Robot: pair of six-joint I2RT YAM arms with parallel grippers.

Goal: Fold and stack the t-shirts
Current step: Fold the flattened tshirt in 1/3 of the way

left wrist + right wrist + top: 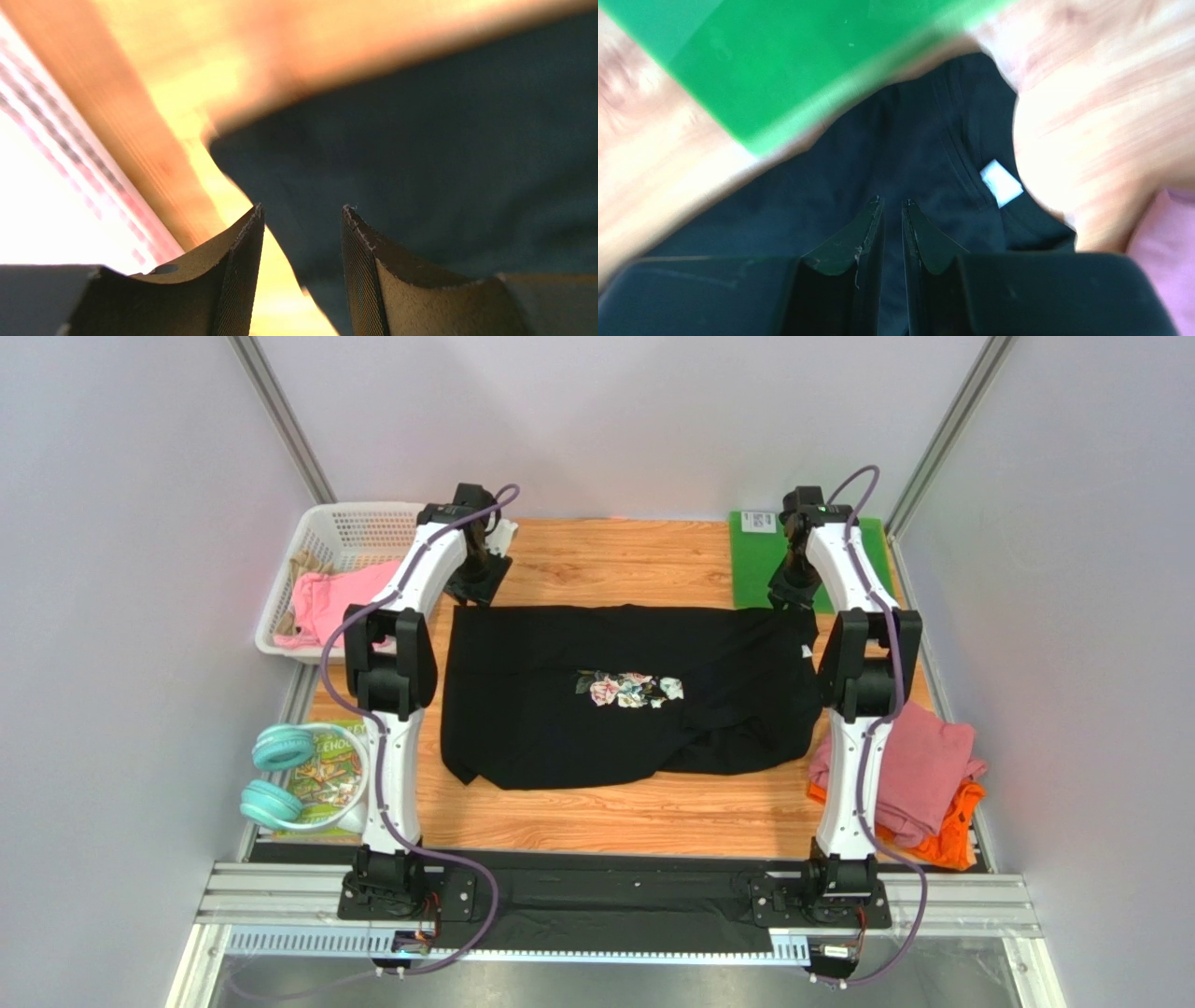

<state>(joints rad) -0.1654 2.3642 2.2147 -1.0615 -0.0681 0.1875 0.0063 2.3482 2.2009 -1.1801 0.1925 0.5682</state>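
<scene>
At the near right of the wooden table [589, 819], a dusty-pink t-shirt [919, 756] is seen lying crumpled on top of an orange t-shirt [954, 837], both just beside the right arm. At the near left, teal headphones [281, 770] are laid over a printed packet [330, 781].

The black t-shirt [533, 714] is spread across the middle of the table with its floral print [627, 689] facing up. Its near right part is rumpled and folded over.

Both grippers are found at the shirt's far edge. The left gripper [302, 208] is positioned low over the far left corner. Its jaws stand moderately apart and nothing is held between them. The shirt's edge is seen running beneath the gap, with black cloth under one finger and bare wood under the other.

The right gripper [889, 201] is positioned over the far right corner, near the white label [1002, 183]. Its jaws are drawn narrow, with only a thin slit left. Whether cloth is pinched cannot be told, as the view is blurred.

Farther back, a white basket [330, 521] holding pink cloth [330, 599] is noted at the far left. A green mat [751, 567] is noted at the far right, just beside the shirt's corner.
</scene>
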